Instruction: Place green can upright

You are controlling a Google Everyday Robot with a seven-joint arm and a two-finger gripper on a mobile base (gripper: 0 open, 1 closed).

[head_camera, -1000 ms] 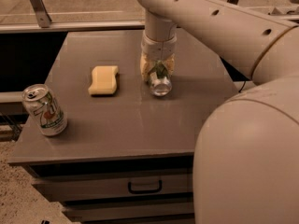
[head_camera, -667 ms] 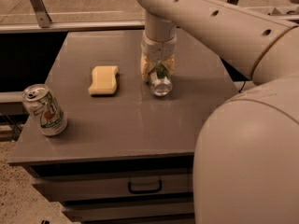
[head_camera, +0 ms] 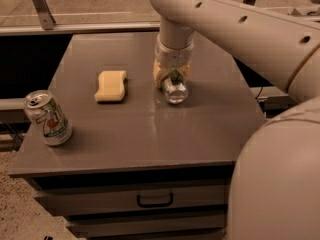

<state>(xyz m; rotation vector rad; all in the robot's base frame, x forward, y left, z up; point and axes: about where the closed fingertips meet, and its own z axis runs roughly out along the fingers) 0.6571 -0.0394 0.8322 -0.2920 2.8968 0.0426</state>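
The green can [head_camera: 174, 87] lies tilted on the grey table [head_camera: 150, 129] near its middle back, its shiny silver end facing me and a bit of dark green body showing above it. My gripper [head_camera: 172, 74] comes straight down from the big white arm and sits right over the can, its cream-coloured fingers on both sides of the can's body. Most of the can's body is hidden behind the gripper.
A yellow sponge [head_camera: 111, 86] lies left of the gripper. A pale silver can with a red-and-green logo [head_camera: 48, 118] stands upright near the table's front left edge. A drawer with a dark handle [head_camera: 154, 200] sits below the tabletop. My arm's white shell [head_camera: 280, 174] fills the right foreground.
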